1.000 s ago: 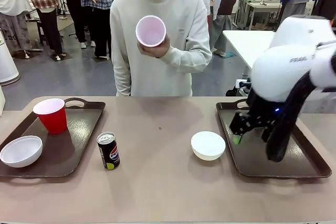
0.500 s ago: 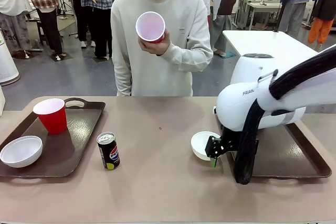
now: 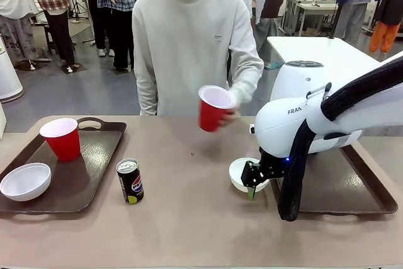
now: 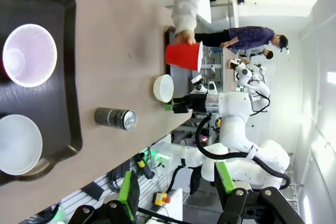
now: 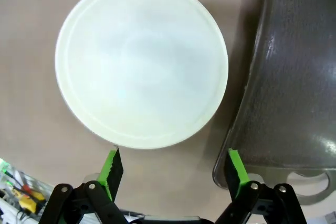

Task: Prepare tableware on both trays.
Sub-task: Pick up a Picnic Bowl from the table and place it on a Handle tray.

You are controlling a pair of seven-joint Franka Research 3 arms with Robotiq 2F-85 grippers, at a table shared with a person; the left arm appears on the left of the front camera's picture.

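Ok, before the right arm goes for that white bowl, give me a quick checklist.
1. The right claw is open: ok.
2. The white bowl sits upright on the table beside the right tray: ok.
3. A finger is lined up over the bowl's rim: cannot tell.
4. The tray floor next to the bowl is bare: ok.
5. The person's hand with the red cup is apart from the bowl: ok, though near.

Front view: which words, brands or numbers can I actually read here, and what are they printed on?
"FRAN": on the white right arm, the rest of the word hidden.
Can: label print too small to read.
Person's sweater: small chest mark, too small to read.
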